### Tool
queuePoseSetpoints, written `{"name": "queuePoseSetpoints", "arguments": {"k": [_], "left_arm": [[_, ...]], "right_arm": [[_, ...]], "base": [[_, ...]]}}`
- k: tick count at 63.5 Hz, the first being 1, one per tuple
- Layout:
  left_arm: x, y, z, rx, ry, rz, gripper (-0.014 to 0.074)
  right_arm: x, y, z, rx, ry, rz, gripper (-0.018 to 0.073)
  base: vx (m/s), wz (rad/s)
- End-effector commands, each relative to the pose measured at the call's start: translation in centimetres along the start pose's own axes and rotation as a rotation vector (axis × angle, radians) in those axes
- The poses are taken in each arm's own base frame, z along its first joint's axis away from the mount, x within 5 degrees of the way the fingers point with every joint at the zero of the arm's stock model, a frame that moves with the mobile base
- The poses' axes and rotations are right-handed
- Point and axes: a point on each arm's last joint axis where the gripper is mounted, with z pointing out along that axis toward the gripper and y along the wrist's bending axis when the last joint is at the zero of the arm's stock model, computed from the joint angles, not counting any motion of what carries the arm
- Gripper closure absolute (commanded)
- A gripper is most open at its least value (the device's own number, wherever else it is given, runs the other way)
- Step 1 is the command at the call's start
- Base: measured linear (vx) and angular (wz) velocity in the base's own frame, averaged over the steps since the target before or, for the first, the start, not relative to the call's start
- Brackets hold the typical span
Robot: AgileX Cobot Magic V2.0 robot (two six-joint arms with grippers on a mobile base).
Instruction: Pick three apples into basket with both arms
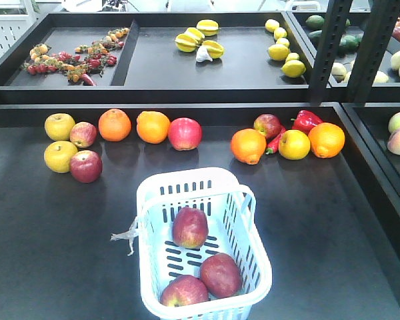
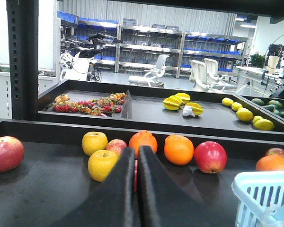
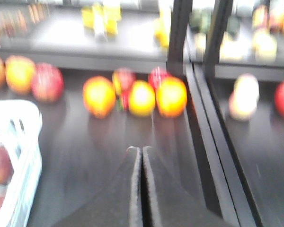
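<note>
I am seeing three apples (image 1: 190,227) lying in the basket (image 1: 161,195); left claw (image 2: 136,156) and right claw (image 3: 141,152) are both hanging closed, empty, apart from it.

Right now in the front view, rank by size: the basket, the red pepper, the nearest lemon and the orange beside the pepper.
1. basket
2. orange
3. red pepper, partly hidden, so unsure
4. lemon, farther back, so possibly larger than it looks

Oranges (image 1: 133,126); yellow apples (image 1: 59,141); red pepper (image 1: 305,121); lemons (image 1: 285,49)
</note>
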Motion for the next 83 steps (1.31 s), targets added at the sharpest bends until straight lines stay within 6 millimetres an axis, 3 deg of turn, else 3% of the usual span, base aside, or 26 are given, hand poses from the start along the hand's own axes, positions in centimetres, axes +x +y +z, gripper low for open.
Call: {"name": "queuePoseSetpoints", "arguments": {"k": [1, 23, 83], "left_arm": [[0.1, -0.1, -0.1, 0.016, -0.059, -0.007, 0.0603], [0.1, -0.1, -0.1, 0.016, -0.059, -0.007, 0.0603], [0.1, -0.1, -0.1, 0.016, -0.059, -0.007, 0.0603]], "right_arm": [[0.1, 0.1, -0.3, -0.002, -0.197, 0.001, 0.0568], [7.1, 0.6, 0.8, -0.031, -0.453, 0.124, 0.0568], [7.4, 0.7, 0.9, -0.034, -0.412, 0.133, 0.0568]], "base": [[0.0, 0.0], [0.0, 0.0], [0.0, 0.0]]}}
